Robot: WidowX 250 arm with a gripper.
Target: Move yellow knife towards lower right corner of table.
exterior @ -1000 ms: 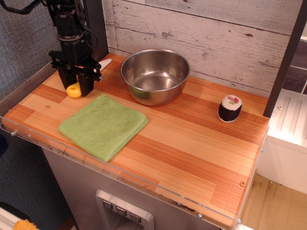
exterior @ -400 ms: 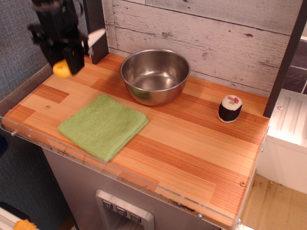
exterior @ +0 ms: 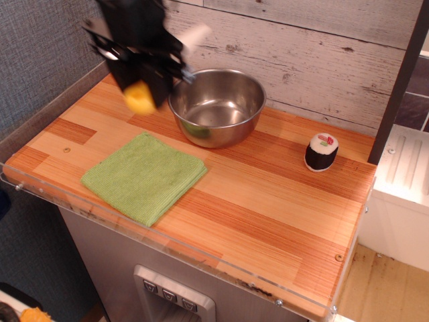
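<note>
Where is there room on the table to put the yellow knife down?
Bare wood fills the table near its front-right corner, between the green cloth and sushi. The back left is crowded: bowl, and the claw holding the yellow knife.

bowl [exterior: 216, 106] stands at rear centre of the table [exterior: 268, 221]. cloth [exterior: 143, 176] lies flat in front of it, to the left. sushi piece [exterior: 322, 151] stands well right of bowl. knife [exterior: 144, 94] held above table, left of bowl.
</note>
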